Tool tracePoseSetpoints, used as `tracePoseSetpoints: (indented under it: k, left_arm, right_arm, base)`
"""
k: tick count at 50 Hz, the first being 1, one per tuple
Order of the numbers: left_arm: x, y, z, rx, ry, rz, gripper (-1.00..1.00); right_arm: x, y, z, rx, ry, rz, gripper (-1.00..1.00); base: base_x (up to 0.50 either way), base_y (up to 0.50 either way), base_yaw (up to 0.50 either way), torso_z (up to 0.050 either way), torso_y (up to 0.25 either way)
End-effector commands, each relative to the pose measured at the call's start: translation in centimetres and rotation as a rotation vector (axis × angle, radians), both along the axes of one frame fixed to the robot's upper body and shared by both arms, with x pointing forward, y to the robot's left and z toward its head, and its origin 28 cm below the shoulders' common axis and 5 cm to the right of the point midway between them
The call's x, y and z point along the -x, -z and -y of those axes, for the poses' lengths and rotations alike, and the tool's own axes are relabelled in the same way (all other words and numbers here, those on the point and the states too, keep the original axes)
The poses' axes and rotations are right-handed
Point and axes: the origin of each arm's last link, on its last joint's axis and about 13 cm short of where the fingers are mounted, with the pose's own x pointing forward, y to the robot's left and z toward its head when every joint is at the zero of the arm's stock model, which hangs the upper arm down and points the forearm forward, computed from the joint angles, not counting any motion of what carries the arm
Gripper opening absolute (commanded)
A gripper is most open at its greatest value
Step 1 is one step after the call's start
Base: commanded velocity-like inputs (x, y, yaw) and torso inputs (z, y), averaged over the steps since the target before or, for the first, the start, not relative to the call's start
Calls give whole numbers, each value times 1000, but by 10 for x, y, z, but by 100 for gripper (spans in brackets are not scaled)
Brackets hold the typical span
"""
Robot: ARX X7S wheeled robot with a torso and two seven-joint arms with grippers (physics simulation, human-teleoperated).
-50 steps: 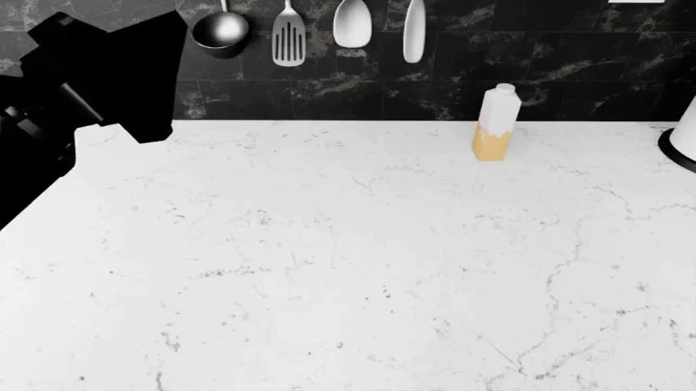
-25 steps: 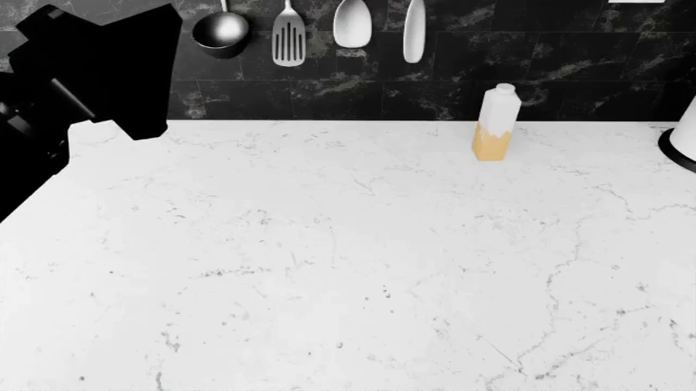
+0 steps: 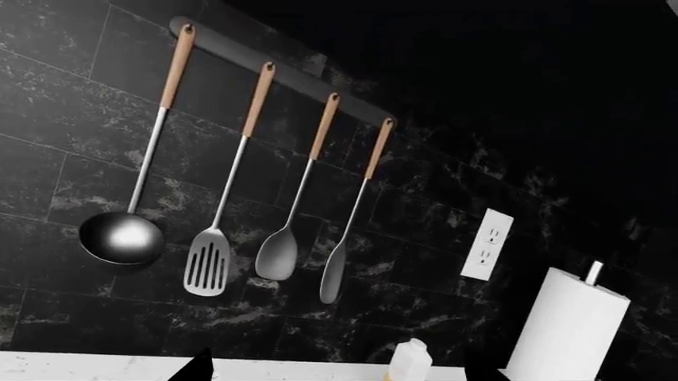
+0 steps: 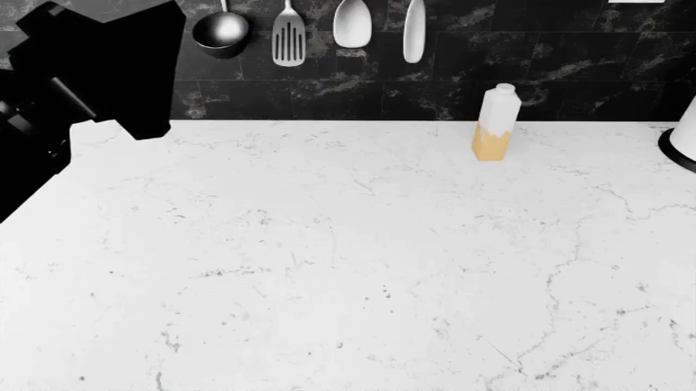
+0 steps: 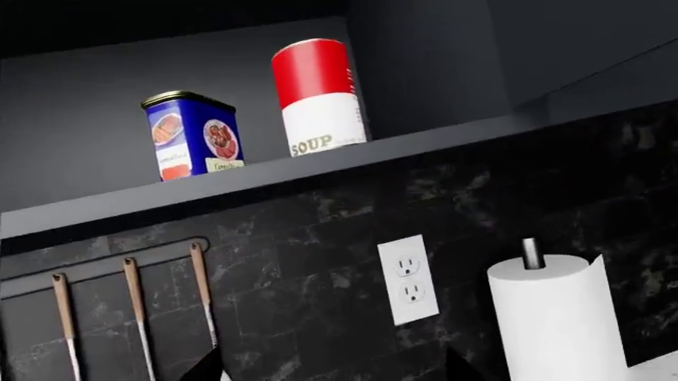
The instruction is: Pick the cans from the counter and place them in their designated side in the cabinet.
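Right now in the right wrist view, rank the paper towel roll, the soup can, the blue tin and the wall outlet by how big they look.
1. Paper towel roll, largest, though cut off by the frame.
2. Soup can.
3. Blue tin.
4. Wall outlet.

The cans sit back on the cabinet shelf, so apparent size may mislead.
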Motion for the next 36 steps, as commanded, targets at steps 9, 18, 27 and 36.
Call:
tracePoseSetpoints:
  k: [9,18,27,36]
  left_arm:
    - [1,-1,0,-1,0,3,100]
    - [0,0,1,0,3,1,100]
    - [0,1,2,0,0,0,100]
    - [0,1,2,1,1,-1,100]
  right_arm:
    - [-1,22,-1,4,-4,-81,100]
    - [-8,39,-1,2,-7,-132,100]
    - [-16,56,-1,-6,-20,-179,100]
    - [-22,70,-1,-19,-24,-221,100]
  base:
    - [0,0,0,0,0]
    - [0,0,0,0,0]
    - [0,0,0,0,0]
    - [0,0,0,0,0]
